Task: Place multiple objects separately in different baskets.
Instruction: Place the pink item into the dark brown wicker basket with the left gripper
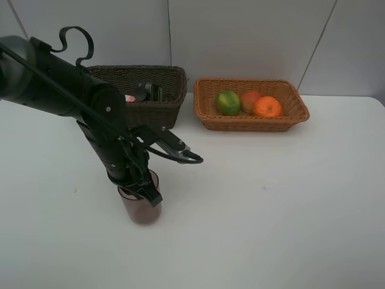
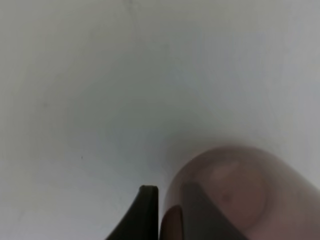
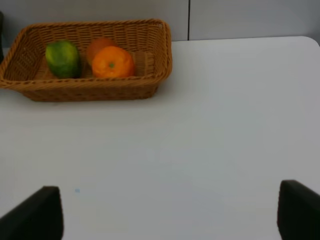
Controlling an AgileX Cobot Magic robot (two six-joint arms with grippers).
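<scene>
We see the cup (image 1: 140, 208) standing upright on the table (image 1: 271, 198), mouth up, at about six o'clock from the dark basket (image 1: 144, 93). Our left hand (image 1: 147, 191) pinches its rim, one finger (image 2: 192, 212) inside the wall. Our right hand (image 3: 170, 210) is spread wide. The lime (image 1: 228, 102), red-yellow fruit (image 1: 249, 100) and orange (image 1: 267, 107) lie in the tan basket (image 1: 251, 123). We can read no writing.
</scene>
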